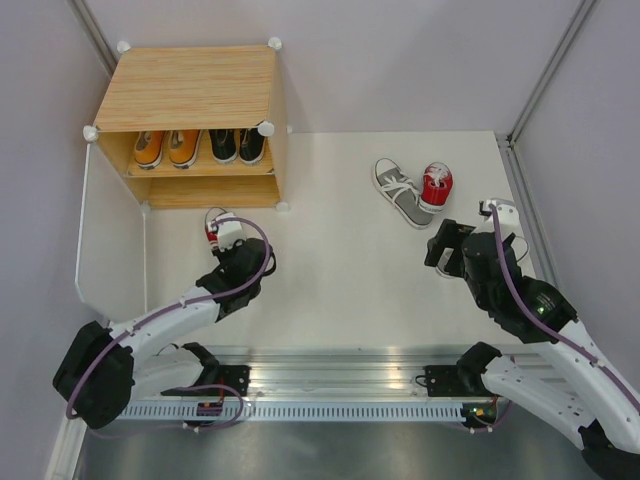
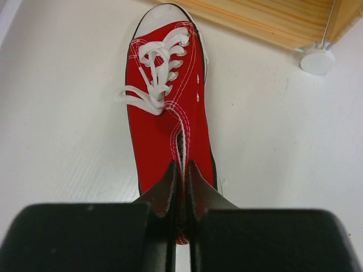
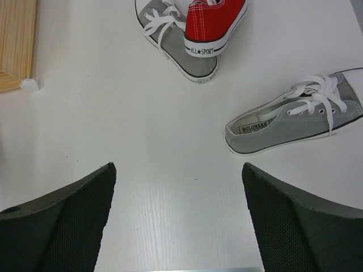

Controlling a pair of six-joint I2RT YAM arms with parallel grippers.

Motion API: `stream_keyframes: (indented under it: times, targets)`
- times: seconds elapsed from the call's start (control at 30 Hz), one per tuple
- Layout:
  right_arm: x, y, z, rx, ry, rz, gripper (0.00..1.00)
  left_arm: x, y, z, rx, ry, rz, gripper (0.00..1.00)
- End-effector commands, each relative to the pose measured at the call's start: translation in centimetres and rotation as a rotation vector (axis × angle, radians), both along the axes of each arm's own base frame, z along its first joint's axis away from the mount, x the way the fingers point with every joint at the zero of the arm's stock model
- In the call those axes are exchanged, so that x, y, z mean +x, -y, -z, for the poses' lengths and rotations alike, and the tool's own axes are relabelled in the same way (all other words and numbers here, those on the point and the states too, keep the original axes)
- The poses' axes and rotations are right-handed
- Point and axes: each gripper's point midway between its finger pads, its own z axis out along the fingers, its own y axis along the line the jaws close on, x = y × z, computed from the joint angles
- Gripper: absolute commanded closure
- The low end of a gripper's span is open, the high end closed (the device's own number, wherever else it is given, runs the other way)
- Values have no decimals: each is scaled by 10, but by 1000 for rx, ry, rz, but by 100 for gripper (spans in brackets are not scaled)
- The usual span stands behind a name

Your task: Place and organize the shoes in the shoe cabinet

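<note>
The shoe cabinet [image 1: 190, 88] stands at the back left with its white door [image 1: 110, 235] swung open. An orange pair [image 1: 165, 148] and a black pair [image 1: 237, 145] sit on its upper shelf. My left gripper [image 2: 181, 167] is shut on the heel rim of a red shoe [image 2: 164, 113], toe towards the cabinet's base [image 2: 272, 20], just in front of it [image 1: 216, 226]. My right gripper [image 3: 177, 167] hangs open over bare table. Ahead of it lie one grey shoe [image 3: 283, 122] and a second red shoe [image 3: 212, 22] leaning on another grey shoe [image 3: 181, 56].
A white ball foot [image 2: 317, 60] marks the cabinet's front corner beside the held shoe. Grey walls close in the white table [image 1: 340, 270] at the back and sides. A metal rail [image 1: 340, 385] with the arm bases runs along the near edge.
</note>
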Motion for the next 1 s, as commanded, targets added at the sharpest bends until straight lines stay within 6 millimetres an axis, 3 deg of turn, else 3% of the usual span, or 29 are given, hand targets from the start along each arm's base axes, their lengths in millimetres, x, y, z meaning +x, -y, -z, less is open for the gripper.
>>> stream_keyframes:
  times: [0.0,0.2,0.37,0.5,0.67,0.97]
  targets:
    - [3,4,-4,-6,26,17,5,28,-12,-50,51,151,23,98]
    - [2,10,-6,-19,38,39,4,31,-23,-68,134,152,16,98]
    - [4,9,-7,-21,38,39,5,42,-28,-71,166,157,27,98]
    - [3,10,-8,-24,39,43,5,59,-46,-72,177,153,20,98]
    - [2,14,-8,-37,37,54,4,88,-56,-88,223,202,81,98]
    - [7,14,-10,-67,26,61,4,138,-90,-91,287,207,116,98]
